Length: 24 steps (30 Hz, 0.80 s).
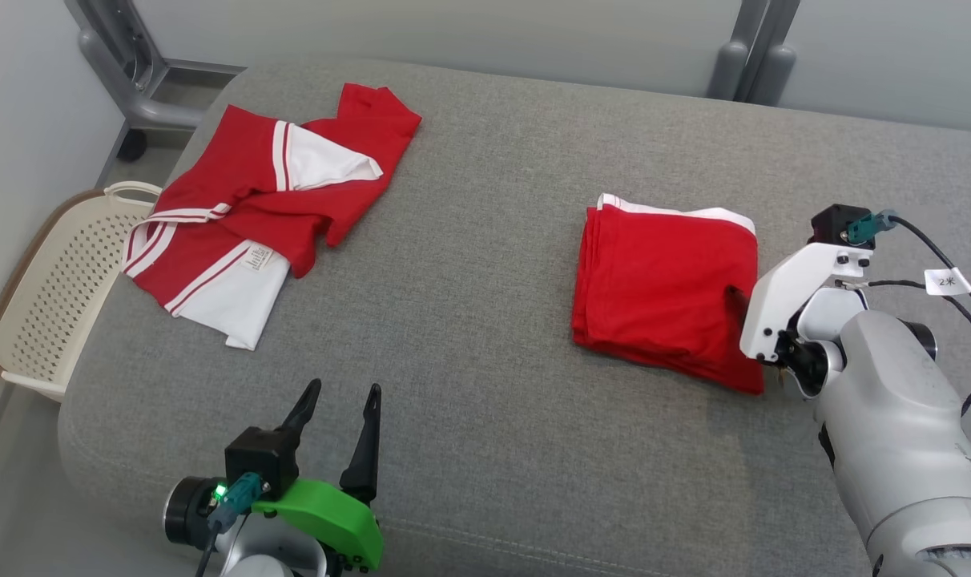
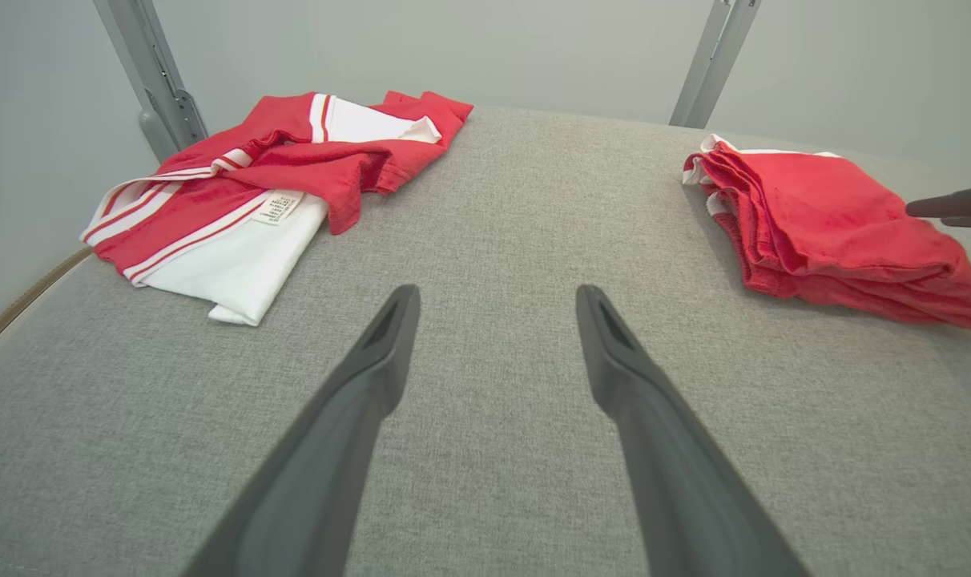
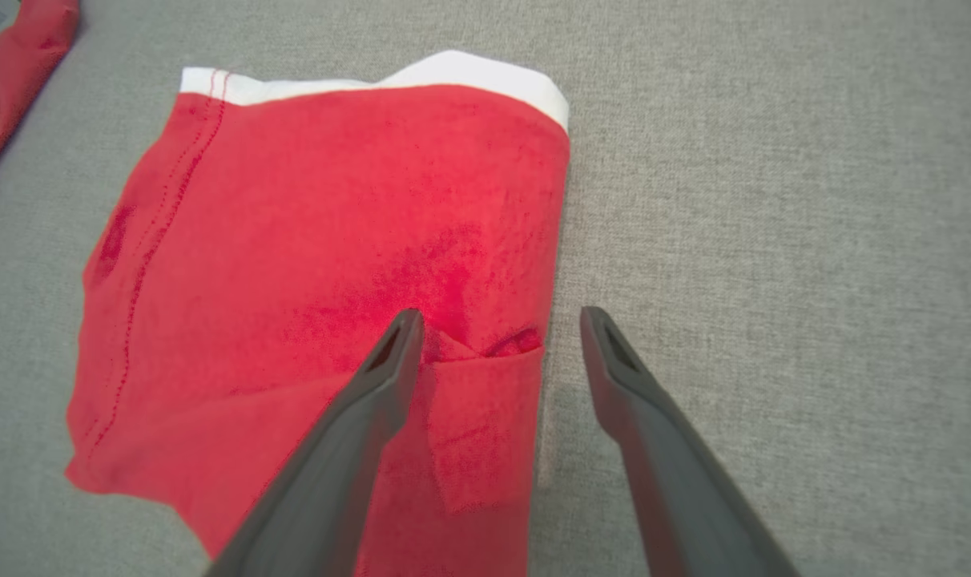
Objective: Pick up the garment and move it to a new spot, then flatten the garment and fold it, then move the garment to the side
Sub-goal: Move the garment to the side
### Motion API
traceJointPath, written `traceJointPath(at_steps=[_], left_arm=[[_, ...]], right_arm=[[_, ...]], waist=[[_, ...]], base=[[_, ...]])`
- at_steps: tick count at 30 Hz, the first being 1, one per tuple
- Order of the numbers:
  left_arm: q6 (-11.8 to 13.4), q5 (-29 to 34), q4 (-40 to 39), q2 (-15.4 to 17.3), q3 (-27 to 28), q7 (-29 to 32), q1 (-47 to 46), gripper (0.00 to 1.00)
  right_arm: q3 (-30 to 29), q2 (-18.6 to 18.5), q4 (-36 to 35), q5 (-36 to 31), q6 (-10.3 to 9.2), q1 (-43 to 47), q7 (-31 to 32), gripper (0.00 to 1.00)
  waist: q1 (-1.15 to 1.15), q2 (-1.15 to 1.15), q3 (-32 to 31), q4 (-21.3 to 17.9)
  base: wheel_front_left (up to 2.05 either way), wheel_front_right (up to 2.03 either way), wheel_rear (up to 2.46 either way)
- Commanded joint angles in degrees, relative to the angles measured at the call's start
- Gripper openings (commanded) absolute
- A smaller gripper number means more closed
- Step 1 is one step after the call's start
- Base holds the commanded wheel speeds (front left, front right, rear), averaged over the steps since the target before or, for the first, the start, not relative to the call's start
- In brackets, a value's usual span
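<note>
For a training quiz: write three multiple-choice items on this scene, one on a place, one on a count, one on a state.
1. On which part of the grey cushion does the folded garment lie?
A. the robot's left
B. the near middle
C. the robot's right

2. How many garments lie on the cushion?
A. one
B. two
C. four

3. How does the right claw stand?
A. shut on the garment
B. shut on nothing
C. open

Answers:
1. C, it lies flat beside the right arm.
2. B, the folded one plus a crumpled red-and-white garment at the left.
3. C, its fingers stand apart, astride the folded garment's edge.
</note>
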Motion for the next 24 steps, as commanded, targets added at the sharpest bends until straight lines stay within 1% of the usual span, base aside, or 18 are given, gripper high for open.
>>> traceJointPath(at_steps=[1,2,3,9,10,11,12,13,20,24], left_arm=[[0.1,-0.1,-0.1,0.4,0.0,0.1,-0.8,1.00],[0.1,-0.2,-0.1,0.5,0.0,0.0,-1.2,1.00],[0.1,-0.2,-0.2,0.5,0.0,0.0,-1.4,1.00],[-0.1,-0.2,0.2,0.4,-0.3,-0.3,-2.3,1.00],[-0.2,-0.2,0.3,0.4,-0.3,-0.4,-2.5,1.00],[-0.2,-0.2,0.3,0.4,-0.4,-0.5,-2.6,1.00],[-0.2,-0.2,0.4,0.4,-0.4,-0.5,-2.7,1.00],[-0.2,-0.3,0.5,0.4,-0.4,-0.5,-2.8,1.00],[0.0,-0.6,0.8,0.4,-0.6,-0.9,-3.1,1.00],[0.3,-0.6,1.0,0.6,-0.5,-1.0,-3.2,1.00]], right_arm=[[-0.7,0.2,0.2,-0.9,-0.02,0.7,-0.2,1.00],[-3.0,0.6,0.4,-2.3,-0.02,0.6,-0.5,1.00],[-4.1,0.9,0.5,-3.0,-0.02,0.5,-0.3,1.00],[-9.4,2.0,1.2,-6.7,-0.02,0.2,0.9,1.00],[-10.2,2.0,1.3,-7.3,-0.02,0.1,1.0,0.96],[-11.0,2.1,1.4,-7.7,-0.02,-0.1,1.2,0.42],[-11.7,2.2,1.6,-8.2,-0.03,-0.2,1.5,0.15],[-12.2,2.2,1.8,-8.8,-0.02,-0.3,1.7,0.00],[-13.8,2.3,3.6,-10.0,-0.03,-1.2,1.0,0.00],[-13.9,2.2,3.5,-12.0,-0.06,-1.5,0.5,0.00]], waist=[[0.00,0.00,0.6,0.0],[0.00,0.00,1.2,0.1],[0.00,0.00,1.5,0.2],[0.00,0.00,2.4,0.7],[0.00,0.00,2.5,0.8],[0.00,0.00,2.6,0.9],[0.00,0.00,2.8,1.0],[0.00,0.00,2.9,1.1],[0.00,0.00,3.2,1.4],[0.00,0.00,3.2,0.8]], base=[[0.00,0.00,0.00],[0.00,0.00,0.00],[0.00,0.00,0.00],[0.00,0.00,0.00],[0.00,0.00,0.00],[0.00,0.00,0.00],[0.00,0.00,0.00],[0.00,0.00,0.00],[0.00,0.00,0.00],[0.00,0.00,0.00]])
